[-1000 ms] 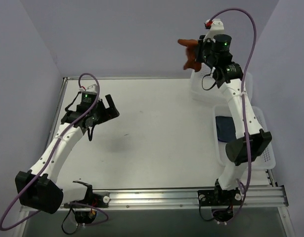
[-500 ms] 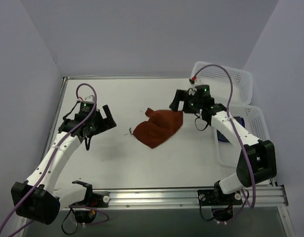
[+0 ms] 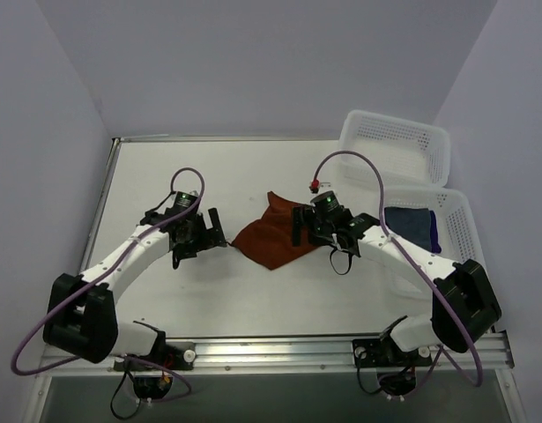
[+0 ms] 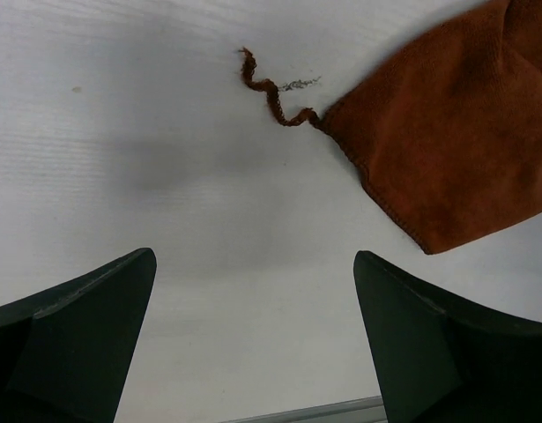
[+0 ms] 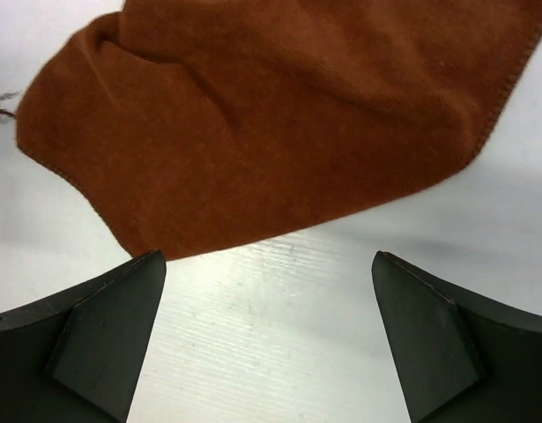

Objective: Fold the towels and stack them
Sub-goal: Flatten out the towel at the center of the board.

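Note:
A rust orange-brown towel (image 3: 269,240) lies rumpled and loosely doubled over on the white table, mid-centre. Its left corner trails a loose thread (image 4: 272,91). My left gripper (image 3: 216,233) hovers just left of that corner, open, with only bare table between its fingers (image 4: 77,326). My right gripper (image 3: 299,227) stands open at the towel's right edge; the towel (image 5: 271,115) fills the upper part of the right wrist view, beyond the fingers (image 5: 103,335). A slate blue-grey towel (image 3: 410,225) with a purple edge (image 3: 435,231) beside it lies in the near white basket (image 3: 464,233).
A second white perforated basket (image 3: 396,145) stands at the back right, behind the near one. The table's raised rim (image 3: 209,138) runs along the back, and a metal rail (image 3: 297,348) along the front near the arm bases.
The right arm swung the orange-brown towel down from high at the back right, let it go on the table and dropped low beside it. The left arm moved right toward the towel's corner.

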Controlling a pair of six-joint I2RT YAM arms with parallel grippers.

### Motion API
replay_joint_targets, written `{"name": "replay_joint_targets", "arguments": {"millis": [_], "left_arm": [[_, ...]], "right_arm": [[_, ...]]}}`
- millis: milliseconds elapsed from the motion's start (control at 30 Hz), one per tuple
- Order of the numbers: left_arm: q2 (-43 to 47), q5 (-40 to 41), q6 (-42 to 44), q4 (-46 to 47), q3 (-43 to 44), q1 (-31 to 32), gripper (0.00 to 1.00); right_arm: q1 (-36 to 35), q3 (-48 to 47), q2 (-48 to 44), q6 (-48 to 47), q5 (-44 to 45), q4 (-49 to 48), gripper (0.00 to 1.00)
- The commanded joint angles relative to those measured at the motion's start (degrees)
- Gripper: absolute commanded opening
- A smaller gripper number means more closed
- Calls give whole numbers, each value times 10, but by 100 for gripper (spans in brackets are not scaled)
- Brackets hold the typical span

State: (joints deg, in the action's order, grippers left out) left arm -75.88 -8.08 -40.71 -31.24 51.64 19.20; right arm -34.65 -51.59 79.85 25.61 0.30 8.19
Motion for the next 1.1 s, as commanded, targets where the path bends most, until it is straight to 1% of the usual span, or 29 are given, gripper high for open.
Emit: {"name": "replay_joint_targets", "arguments": {"millis": [0, 133, 200, 267, 300, 367, 400, 433, 533, 567, 600, 633, 667, 700, 767, 800, 833, 900, 933, 967, 1000, 1033, 1067], "left_arm": [[-43, -11, -5, 58, 39, 8, 94], [-102, -8, -6, 80, 71, 35, 100], [-134, -4, -5, 89, 87, 50, 93], [-167, -5, -5, 96, 102, 58, 89], [-176, -7, -5, 98, 107, 60, 88], [-205, -7, -5, 100, 117, 65, 80], [-213, -7, -5, 98, 129, 66, 75], [-222, -10, -6, 98, 132, 69, 64], [-243, -9, -7, 100, 143, 75, 48], [-250, -8, -7, 99, 144, 79, 35], [-252, -5, -7, 97, 144, 80, 28], [-253, 2, -8, 95, 142, 80, 16], [-253, 8, -9, 91, 140, 80, 3], [-253, 12, -10, 90, 138, 80, 2], [-251, 23, -11, 90, 130, 80, 2], [-249, 24, -13, 90, 127, 80, 2], [-249, 26, -16, 92, 125, 80, 2], [-248, 28, -17, 94, 118, 80, 2], [-248, 28, -15, 94, 118, 80, 2], [-249, 29, -13, 92, 119, 80, 2], [-249, 30, -11, 89, 121, 80, 2], [-250, 31, -11, 86, 122, 80, 2], [-250, 33, -10, 80, 125, 80, 2]], "right_arm": [[4, 4, -4, 27, 80, 24, 100], [7, -29, 23, 37, 135, 50, 100], [13, -40, 45, 43, 160, 57, 100], [41, -55, 70, 43, 164, 53, 100], [51, -63, 78, 42, 158, 50, 100], [78, -78, 101, 27, 143, 30, 100], [84, -93, 109, 17, 134, 19, 100], [88, -104, 119, 7, 122, 10, 100], [99, -155, 171, -16, 137, 24, 100], [105, -166, 194, -20, 139, 26, 100], [106, -177, 205, -38, 133, 24, 100], [106, -198, 222, -58, 124, 4, 100], [104, -209, 231, -80, 82, -8, 100], [97, -225, 241, -128, 54, -14, 100], [83, -285, 280, -171, 3, -13, 100], [65, -305, 294, -209, 3, -12, 100], [57, -346, 324, -224, 3, -7, 100], [42, -387, 355, -245, -32, -2, 100], [39, -407, 389, -246, -42, 3, 100], [38, -447, 405, -247, -59, 6, 100], [35, -465, 419, -247, -80, 8, 99], [32, -482, 448, -245, -83, 12, 99], [29, -521, 464, -246, -85, 19, 98]]}}
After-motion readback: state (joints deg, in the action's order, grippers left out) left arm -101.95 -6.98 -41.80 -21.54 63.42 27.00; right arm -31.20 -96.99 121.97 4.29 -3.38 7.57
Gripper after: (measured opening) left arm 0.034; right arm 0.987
